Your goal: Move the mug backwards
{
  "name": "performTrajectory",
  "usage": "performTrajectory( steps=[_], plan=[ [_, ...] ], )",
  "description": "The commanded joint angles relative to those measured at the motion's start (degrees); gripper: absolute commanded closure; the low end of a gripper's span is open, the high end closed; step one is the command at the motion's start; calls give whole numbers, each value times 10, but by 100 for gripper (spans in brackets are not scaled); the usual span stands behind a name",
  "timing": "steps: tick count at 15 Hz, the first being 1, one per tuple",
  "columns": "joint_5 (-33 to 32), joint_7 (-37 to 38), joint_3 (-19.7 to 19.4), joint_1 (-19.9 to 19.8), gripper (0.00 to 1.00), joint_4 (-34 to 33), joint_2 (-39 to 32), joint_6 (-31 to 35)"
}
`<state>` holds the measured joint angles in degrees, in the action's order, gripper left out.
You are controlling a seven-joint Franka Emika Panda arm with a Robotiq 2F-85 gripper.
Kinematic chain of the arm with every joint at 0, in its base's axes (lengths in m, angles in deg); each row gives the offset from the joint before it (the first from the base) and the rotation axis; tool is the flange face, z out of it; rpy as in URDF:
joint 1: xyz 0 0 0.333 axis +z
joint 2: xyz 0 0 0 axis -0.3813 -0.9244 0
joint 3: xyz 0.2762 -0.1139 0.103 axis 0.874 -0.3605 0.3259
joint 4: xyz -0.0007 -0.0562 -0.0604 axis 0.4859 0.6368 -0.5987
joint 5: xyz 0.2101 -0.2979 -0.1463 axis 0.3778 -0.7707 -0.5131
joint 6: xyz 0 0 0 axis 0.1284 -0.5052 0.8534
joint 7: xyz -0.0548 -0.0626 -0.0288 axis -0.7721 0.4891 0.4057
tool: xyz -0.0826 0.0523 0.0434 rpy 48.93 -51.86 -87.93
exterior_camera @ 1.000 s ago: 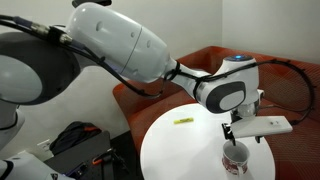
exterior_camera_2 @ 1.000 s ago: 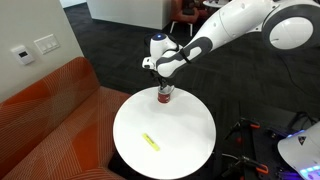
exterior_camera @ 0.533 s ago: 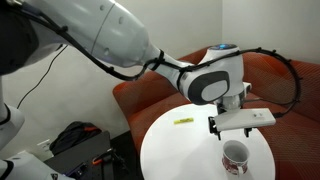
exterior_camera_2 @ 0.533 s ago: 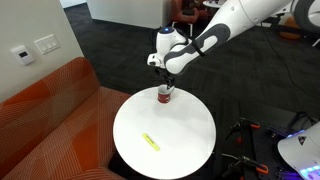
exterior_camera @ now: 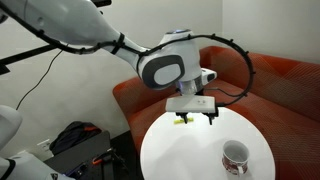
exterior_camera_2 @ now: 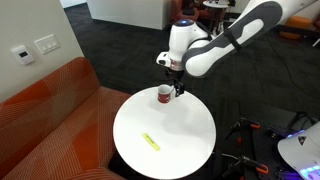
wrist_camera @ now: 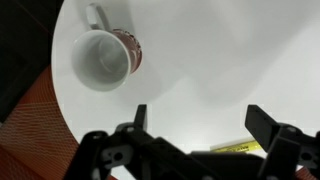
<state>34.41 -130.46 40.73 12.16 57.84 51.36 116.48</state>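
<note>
The small white mug (exterior_camera: 235, 157) with reddish markings stands upright on the round white table (exterior_camera: 180, 150), near its edge. It also shows in an exterior view (exterior_camera_2: 164, 94) and at the upper left of the wrist view (wrist_camera: 102, 58). My gripper (exterior_camera: 196, 119) is open and empty, raised above the table and clear of the mug. It hovers beside the mug in an exterior view (exterior_camera_2: 177, 91). In the wrist view its two dark fingers (wrist_camera: 198, 118) are spread wide with bare table between them.
A small flat yellow-green item lies on the table (exterior_camera_2: 150, 141), also seen by the gripper (exterior_camera: 183, 121) and in the wrist view (wrist_camera: 236, 148). An orange sofa (exterior_camera_2: 50, 110) curves round the table. A dark bag (exterior_camera: 75, 138) sits on the floor.
My gripper has let go of the mug, lifted and moved away from it across the table toward the yellow-green item. The mug stays where it stood.
</note>
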Motion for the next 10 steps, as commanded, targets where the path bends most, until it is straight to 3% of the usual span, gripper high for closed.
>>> performTrajectory(
  steps=[1,3,4,10],
  plan=[
    [-4,80,-5,31,0,106,83,40],
    [-9,111,-4,43,0,134,103,49],
    [-1,78,-2,34,0,87,64,27],
    [-2,98,-3,43,0,116,86,33]
  ],
)
